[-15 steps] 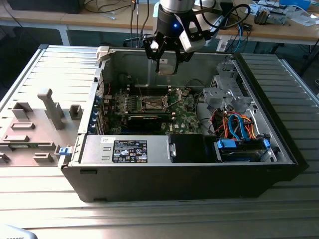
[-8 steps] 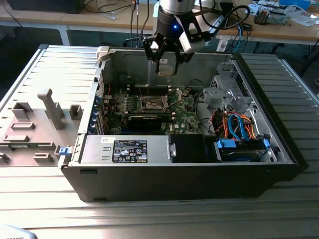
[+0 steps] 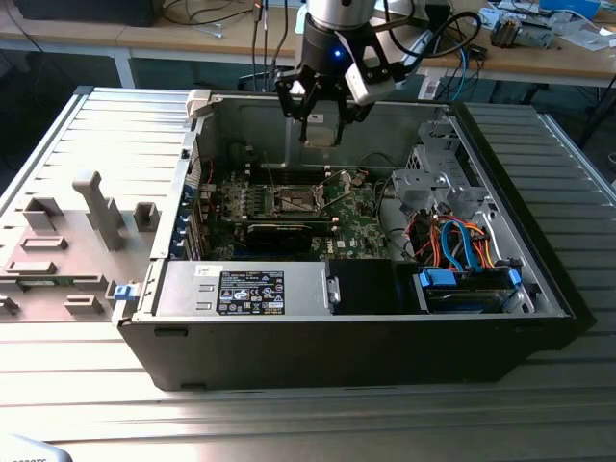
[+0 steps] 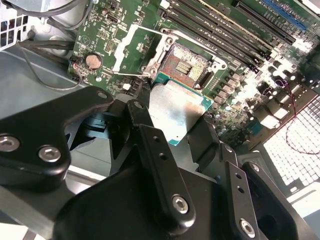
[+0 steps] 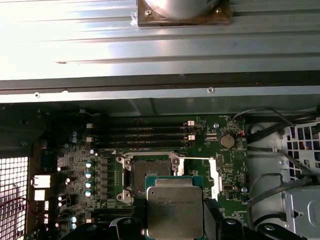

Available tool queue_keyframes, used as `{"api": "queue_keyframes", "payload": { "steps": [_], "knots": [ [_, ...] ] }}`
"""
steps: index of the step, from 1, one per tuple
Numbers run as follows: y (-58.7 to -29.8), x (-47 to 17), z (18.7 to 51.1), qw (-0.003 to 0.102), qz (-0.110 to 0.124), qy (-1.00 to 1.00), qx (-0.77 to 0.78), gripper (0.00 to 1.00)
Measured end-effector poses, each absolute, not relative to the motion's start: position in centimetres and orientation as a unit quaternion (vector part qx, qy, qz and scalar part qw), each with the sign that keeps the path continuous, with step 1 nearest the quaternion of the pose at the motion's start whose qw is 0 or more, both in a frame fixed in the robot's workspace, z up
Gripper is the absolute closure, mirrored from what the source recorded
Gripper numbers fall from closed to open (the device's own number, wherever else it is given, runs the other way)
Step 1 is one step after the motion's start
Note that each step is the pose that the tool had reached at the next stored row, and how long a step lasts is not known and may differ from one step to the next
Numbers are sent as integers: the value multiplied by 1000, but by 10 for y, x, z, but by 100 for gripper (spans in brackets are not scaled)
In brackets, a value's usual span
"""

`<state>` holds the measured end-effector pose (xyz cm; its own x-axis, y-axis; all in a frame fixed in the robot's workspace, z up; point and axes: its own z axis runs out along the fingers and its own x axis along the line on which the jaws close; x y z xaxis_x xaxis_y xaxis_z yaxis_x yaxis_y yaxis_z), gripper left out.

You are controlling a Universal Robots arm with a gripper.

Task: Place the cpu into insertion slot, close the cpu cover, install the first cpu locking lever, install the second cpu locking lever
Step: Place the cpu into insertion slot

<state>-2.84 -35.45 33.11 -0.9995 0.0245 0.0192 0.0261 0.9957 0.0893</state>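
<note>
The fingers point(image 4: 142, 125) clamp the cpu point(image 4: 176, 111) by two opposite edges, holding it flat between them. The insertion slot point(image 4: 185, 65) lies uncovered just past the fingertips, the cpu cover point(image 4: 131, 50) folded open beside it.

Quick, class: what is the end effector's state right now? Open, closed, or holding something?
End effector: closed on the processor chip, which it holds above the open socket.

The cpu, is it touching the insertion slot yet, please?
Apart. In the exterior view the gripper holds the cpu high above the insertion slot, with open space between.
</note>
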Motion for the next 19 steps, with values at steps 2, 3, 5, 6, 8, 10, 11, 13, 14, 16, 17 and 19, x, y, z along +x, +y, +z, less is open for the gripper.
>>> {"api": "queue_keyframes", "payload": {
  "steps": [2, 3, 5, 6, 8, 10, 11, 13, 14, 16, 17, 19],
  "knots": [
    [-354, -30, 331, 9, -45, -999, -12, 46],
    [-354, -31, 330, 9, -45, -999, -11, 46],
    [-354, -32, 330, 9, -45, -999, -10, 46],
    [-354, -32, 329, 9, -45, -999, -9, 46],
    [-354, -33, 329, 9, -45, -999, -9, 46],
    [-354, -33, 328, 9, -45, -999, -8, 46],
    [-354, -33, 328, 9, -45, -999, -8, 46],
    [-355, -33, 327, 9, -45, -999, -8, 46],
    [-355, -34, 327, 9, -45, -999, -7, 46],
    [-355, -34, 326, 9, -45, -999, -7, 46],
    [-355, -34, 326, 9, -45, -999, -7, 46],
    [-355, -35, 325, 9, -45, -999, -7, 46]
  ]
}}
